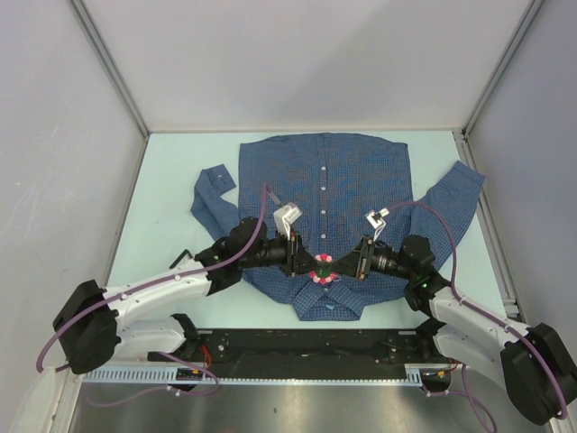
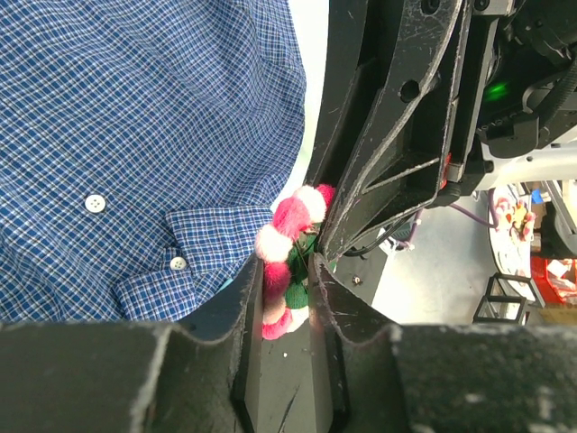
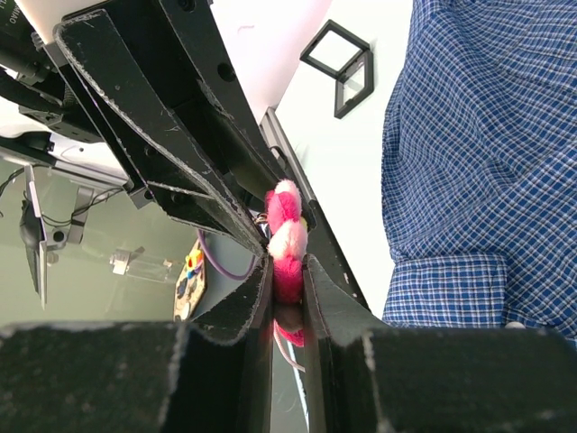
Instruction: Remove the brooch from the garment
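Observation:
The blue checked shirt [image 1: 343, 185] lies flat on the pale table, collar toward me. The fuzzy pink, red and white brooch [image 1: 322, 269] sits over the shirt's near part, by the collar. My left gripper [image 1: 307, 262] and right gripper [image 1: 346, 262] meet at it from either side. In the left wrist view my gripper [image 2: 284, 271] is shut on the brooch [image 2: 287, 236], whose green back shows, with the shirt [image 2: 135, 126] at the left. In the right wrist view my gripper [image 3: 287, 267] is shut on the brooch [image 3: 287, 236], with the shirt [image 3: 487, 135] at the right. I cannot tell whether the pin is still in the cloth.
A small black frame-like piece [image 1: 180, 259] lies on the table left of the shirt and shows in the right wrist view [image 3: 338, 65]. White walls enclose the table. A black rail [image 1: 297, 347] runs along the near edge between the arm bases.

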Motion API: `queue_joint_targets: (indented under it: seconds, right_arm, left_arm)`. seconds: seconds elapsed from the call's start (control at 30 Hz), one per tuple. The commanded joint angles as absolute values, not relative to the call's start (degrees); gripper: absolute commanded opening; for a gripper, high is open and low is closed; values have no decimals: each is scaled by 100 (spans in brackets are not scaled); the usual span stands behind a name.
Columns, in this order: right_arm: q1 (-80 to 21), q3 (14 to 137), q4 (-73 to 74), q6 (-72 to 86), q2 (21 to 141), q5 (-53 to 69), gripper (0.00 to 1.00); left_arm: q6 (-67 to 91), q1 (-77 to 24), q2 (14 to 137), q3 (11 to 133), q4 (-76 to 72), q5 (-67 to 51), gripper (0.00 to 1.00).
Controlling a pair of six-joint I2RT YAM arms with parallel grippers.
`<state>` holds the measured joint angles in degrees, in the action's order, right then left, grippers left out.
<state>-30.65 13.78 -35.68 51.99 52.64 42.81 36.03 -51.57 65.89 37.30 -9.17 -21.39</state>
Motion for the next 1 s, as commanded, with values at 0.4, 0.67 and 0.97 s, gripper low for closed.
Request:
queue_joint_targets:
  seconds: [0.4, 0.67, 0.97]
  right_arm:
    - [-3208, 1661, -3656, 5063, 5221, 4192, 0]
    - [-3261, 1687, -3674, 5036, 5247, 4210, 0]
    - [-3287, 1740, -3700, 5027, 5309, 4219, 0]
  left_arm:
    - [3586, -5221, 6838, 4052, -1521, -2979, 29]
    - [3402, -5203, 6978, 4166, -1380, -3225, 31]
    - [3366, -5150, 6873, 4157, -1345, -3278, 38]
